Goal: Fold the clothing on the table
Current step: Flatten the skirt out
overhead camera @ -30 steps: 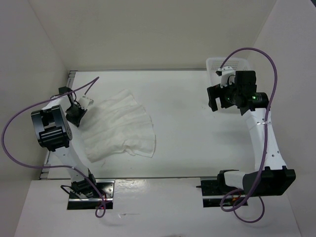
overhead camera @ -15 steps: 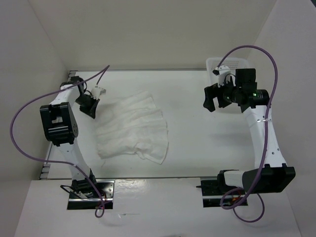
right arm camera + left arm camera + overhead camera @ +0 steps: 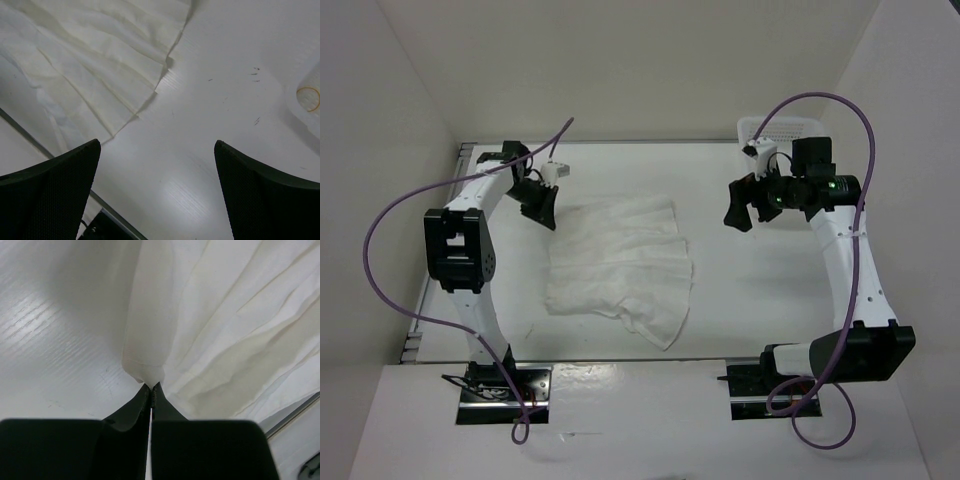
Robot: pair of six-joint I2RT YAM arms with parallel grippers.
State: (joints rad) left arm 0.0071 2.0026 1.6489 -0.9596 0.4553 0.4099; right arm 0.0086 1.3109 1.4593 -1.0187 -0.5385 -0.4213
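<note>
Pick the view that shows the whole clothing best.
Top external: the clothing lies there whole on the table, with every edge in sight. The left wrist view shows only a pleated stretch bunched at the shut left gripper. The right wrist view shows just one part with its edge.

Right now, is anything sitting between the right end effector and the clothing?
Nothing visible. Only bare table separates the open right end effector from the clothing; the basket sits beyond it, in the far corner.
</note>
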